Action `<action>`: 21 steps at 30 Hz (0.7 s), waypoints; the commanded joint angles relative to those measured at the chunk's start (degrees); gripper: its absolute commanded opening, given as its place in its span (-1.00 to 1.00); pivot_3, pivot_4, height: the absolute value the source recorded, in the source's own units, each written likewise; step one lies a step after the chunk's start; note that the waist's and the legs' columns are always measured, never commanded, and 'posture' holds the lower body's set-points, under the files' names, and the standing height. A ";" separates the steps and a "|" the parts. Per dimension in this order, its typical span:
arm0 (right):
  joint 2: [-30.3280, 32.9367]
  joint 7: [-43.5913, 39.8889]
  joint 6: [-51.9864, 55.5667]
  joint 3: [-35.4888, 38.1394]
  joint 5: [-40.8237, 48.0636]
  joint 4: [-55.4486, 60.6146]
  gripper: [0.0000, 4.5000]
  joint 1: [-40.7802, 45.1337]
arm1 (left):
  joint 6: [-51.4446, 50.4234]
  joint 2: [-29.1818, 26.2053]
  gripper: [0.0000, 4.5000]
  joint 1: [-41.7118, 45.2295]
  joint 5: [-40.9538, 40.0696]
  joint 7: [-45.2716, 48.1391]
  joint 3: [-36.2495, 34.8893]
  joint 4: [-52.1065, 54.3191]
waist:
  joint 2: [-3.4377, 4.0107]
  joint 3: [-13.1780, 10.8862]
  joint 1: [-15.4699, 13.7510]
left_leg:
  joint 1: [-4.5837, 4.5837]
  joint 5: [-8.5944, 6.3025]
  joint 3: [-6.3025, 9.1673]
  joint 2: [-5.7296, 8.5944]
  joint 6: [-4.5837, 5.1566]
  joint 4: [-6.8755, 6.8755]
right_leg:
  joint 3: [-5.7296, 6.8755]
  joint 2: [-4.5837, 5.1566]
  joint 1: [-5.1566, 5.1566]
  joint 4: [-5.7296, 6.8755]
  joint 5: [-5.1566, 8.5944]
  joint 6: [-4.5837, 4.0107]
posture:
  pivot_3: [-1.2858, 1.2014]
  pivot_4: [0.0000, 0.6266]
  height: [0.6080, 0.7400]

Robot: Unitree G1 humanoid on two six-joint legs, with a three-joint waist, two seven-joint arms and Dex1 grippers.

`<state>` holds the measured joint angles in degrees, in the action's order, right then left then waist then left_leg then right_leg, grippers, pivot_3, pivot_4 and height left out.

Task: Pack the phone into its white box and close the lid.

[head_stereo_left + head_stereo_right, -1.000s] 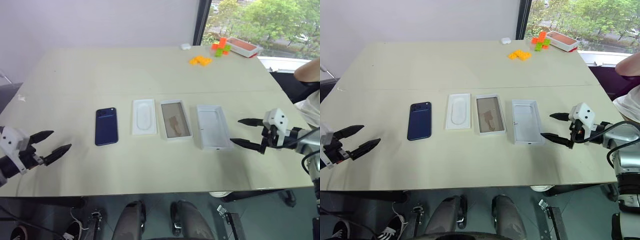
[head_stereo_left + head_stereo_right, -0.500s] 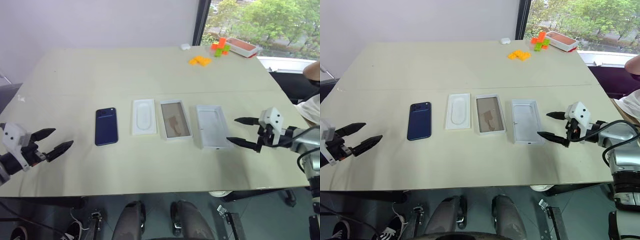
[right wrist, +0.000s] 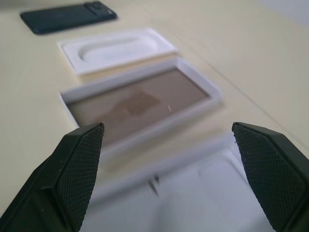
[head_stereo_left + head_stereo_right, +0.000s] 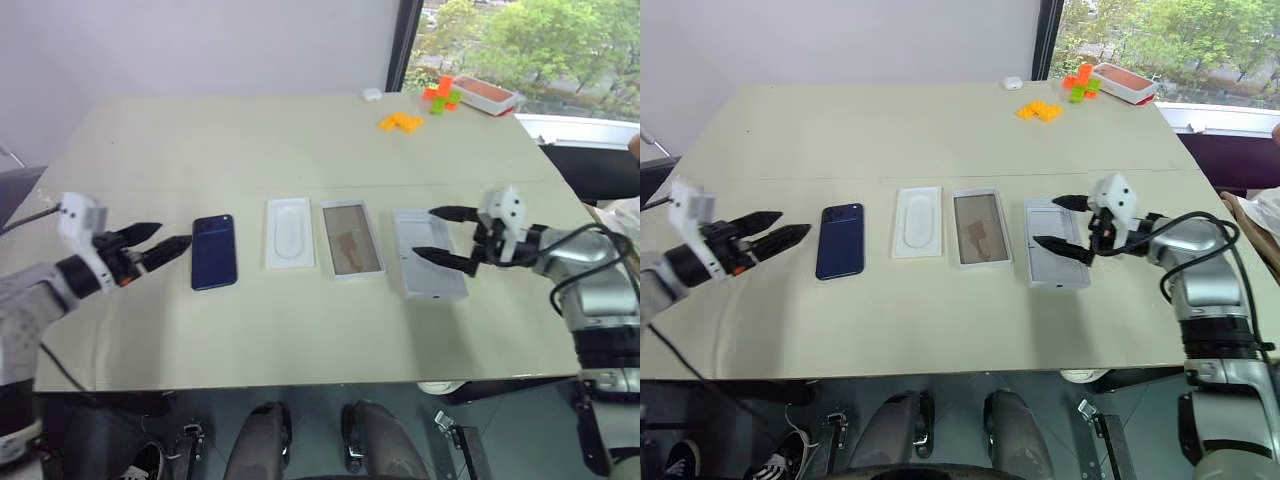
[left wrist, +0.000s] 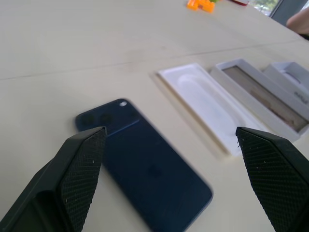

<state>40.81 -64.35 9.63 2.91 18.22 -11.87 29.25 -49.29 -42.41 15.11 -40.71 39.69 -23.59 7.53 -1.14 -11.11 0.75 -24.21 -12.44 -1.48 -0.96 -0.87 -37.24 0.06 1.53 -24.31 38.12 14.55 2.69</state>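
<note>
Left gripper (image 4: 168,240): jaws spread, empty, just beside phone (image 4: 213,252). Phone flat on tabletop (image 4: 300,150), back up. Likely rigid, glossy, slippery, fragile; best pinched across long edges. Next: insert (image 4: 289,233), white box (image 4: 351,239), lid (image 4: 428,255) in row. Right gripper (image 4: 431,235): jaws spread over lid, empty.

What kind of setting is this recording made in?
Probably an office or lab room: a broad pale beige table beside a plain white wall, a dark-framed window looking onto green trees, and wheeled chair bases on the floor.
</note>
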 commanded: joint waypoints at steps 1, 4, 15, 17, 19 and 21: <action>-1.27 2.06 0.54 -0.04 0.26 3.77 0.98 2.19 | -0.27 2.85 1.00 3.21 0.49 -5.35 1.10 1.22 | -0.03 -0.01 0.01 | -0.02 0.00 0.00 0.00 0.00 0.00 | 0.00 0.00 -0.01 0.00 0.00 0.02 | 0.03 -0.52 1.00; -1.97 2.72 1.19 -0.73 0.29 5.48 0.98 3.20 | 0.01 7.79 1.00 6.87 2.28 -9.98 4.06 -0.23 | -0.03 -0.01 -0.11 | -0.02 0.00 0.01 0.00 0.00 0.01 | 0.01 -0.01 -0.02 0.01 0.00 0.02 | 0.03 -0.52 1.00; -1.82 2.91 0.24 -1.56 -0.41 6.56 0.98 0.71 | 0.97 17.02 1.00 14.12 9.03 -16.13 13.17 -8.65 | -0.10 0.02 0.02 | -0.04 0.01 -0.01 0.03 0.01 -0.07 | 0.00 -0.02 0.02 0.00 -0.03 0.06 | 0.03 -0.52 1.00; -2.01 3.12 0.07 -1.74 -0.60 6.70 0.98 0.47 | 2.59 19.11 1.00 15.58 10.38 -17.30 14.02 -10.98 | -0.10 0.02 -0.05 | -0.02 0.01 -0.03 0.03 0.01 -0.06 | -0.03 -0.04 0.02 0.01 -0.03 0.07 | 0.03 -0.52 1.00; -2.18 3.32 0.09 -1.91 -0.66 6.83 0.98 0.49 | 2.59 21.02 1.00 17.16 10.53 -18.02 13.91 -13.06 | -0.10 0.02 -0.09 | -0.02 0.01 -0.01 0.03 0.01 -0.07 | -0.02 -0.05 0.02 0.03 -0.04 0.07 | 0.03 -0.52 1.00; -2.24 3.42 0.18 -1.98 -0.65 6.88 0.98 0.57 | 2.47 21.72 1.00 17.98 11.03 -17.86 14.21 -14.13 | -0.11 0.01 -0.05 | -0.02 0.01 -0.01 0.03 0.01 -0.07 | -0.02 -0.05 0.02 0.04 -0.04 0.07 | 0.03 -0.52 1.00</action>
<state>38.75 -61.12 10.33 0.28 17.12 -7.08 29.29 -47.95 -20.57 31.66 -30.25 21.92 -9.59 -7.03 -1.25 -11.09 0.69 -24.23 -12.42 -1.49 -0.93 -0.86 -37.31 0.05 1.47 -24.29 38.16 14.51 2.76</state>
